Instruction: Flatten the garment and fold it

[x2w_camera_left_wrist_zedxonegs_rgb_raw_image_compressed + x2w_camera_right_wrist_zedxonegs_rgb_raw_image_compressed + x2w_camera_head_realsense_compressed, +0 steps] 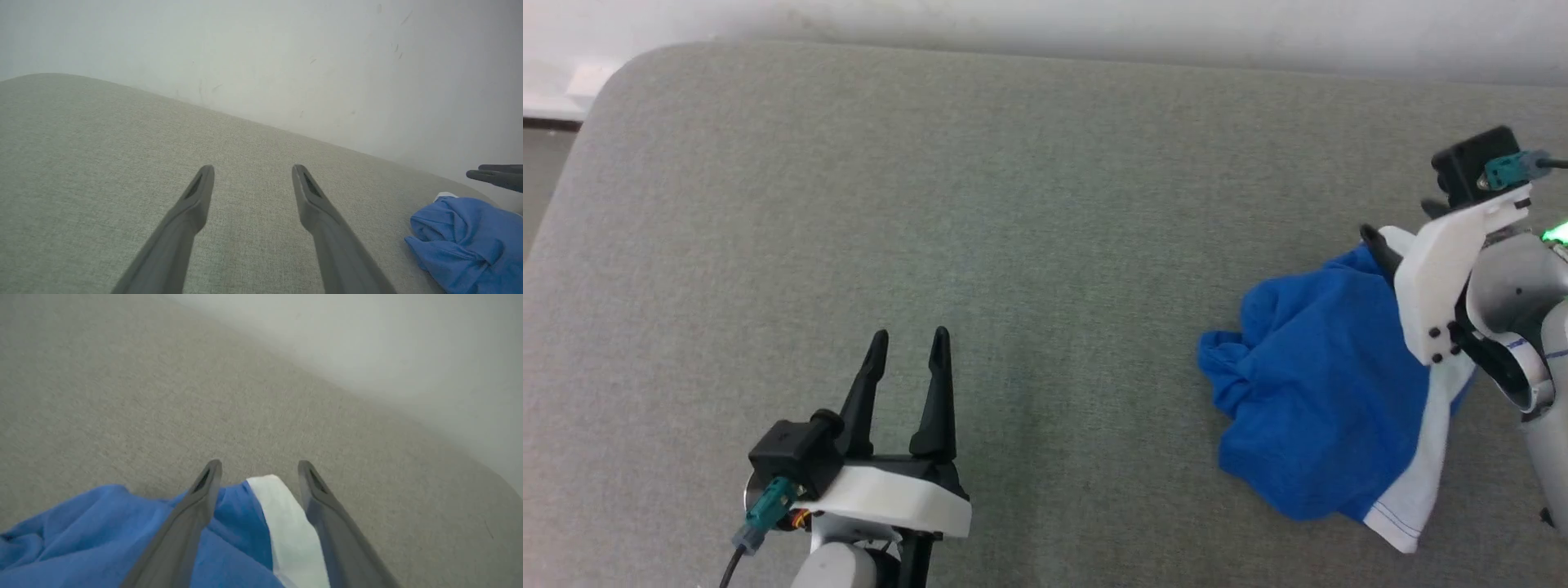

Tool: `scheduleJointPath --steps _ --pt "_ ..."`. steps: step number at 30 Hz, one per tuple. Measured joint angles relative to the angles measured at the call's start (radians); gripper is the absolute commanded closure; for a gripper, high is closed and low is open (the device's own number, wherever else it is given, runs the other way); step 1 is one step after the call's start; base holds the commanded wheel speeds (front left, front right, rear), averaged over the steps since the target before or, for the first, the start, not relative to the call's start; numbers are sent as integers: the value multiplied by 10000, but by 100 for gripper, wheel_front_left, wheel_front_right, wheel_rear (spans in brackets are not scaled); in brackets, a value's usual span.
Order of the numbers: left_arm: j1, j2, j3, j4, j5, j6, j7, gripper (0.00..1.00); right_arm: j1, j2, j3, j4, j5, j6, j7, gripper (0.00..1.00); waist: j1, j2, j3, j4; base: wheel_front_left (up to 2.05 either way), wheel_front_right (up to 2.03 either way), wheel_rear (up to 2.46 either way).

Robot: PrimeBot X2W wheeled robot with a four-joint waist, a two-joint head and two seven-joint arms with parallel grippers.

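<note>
Dark two-finger left gripper (911,331) and right gripper (259,463), jaws apart, empty; right straddles crumpled royal-blue soft white-striped shorts (1323,392).
Light, limp, probably slippery: pinch the striped edge.

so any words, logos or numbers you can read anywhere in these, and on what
None: no word, number or logo is readable in these pictures.
The crumpled garment: plain blue cloth and a white stripe, no print on the folds that show.
The left gripper and the right gripper: no legible marking.
</note>
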Motion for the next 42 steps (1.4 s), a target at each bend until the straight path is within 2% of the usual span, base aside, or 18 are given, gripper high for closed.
scheduleJointPath --steps 4,10,11,12,13,14,15,25,32,38,42 --pt "-7 -134 144 142 132 -174 0 0 56 -433 79 368 148 0 1292 0 -1 0 136 363 0 0 0" --pt "-183 -221 245 249 253 -374 0 0 524 -500 -6 709 280 0 1745 0 -1 0 404 732 0 0 0" --pt "-204 -238 257 267 253 -431 -2 0 570 -472 -61 750 307 -2 1801 21 -2 0 448 778 0 0 0" --pt "-221 -249 268 276 253 -445 -2 0 571 -456 -132 742 305 -2 1806 57 -3 0 489 816 0 0 0" --pt "-246 -261 284 286 253 -447 0 0 569 -433 -176 719 268 -2 1801 73 -4 0 529 845 0 0 0" --pt "-274 -261 305 293 255 -447 -2 0 567 -412 -196 688 176 -2 1708 96 -3 0 570 867 0 0 0" --pt "-301 -265 328 297 257 -449 -2 0 555 -378 -263 667 36 2 1530 100 -3 0 607 879 0 0 0" --pt "-336 -282 462 456 255 -454 -2 0 203 -155 -1356 823 -1081 0 -608 100 -2 0 215 686 0 0 0" --pt "-3 -299 527 460 265 -430 -2 0 -213 -769 -1875 151 -1965 0 -1225 100 -3 0 -519 419 0 0 0" --pt "138 -303 566 453 337 -430 0 0 -770 -984 -1325 -775 -2569 0 -1638 100 -4 0 -998 205 0 0 0" --pt "138 -311 552 453 337 -430 0 0 -773 -374 -150 -930 -2614 0 -1871 100 -4 0 -1125 168 0 0 0"
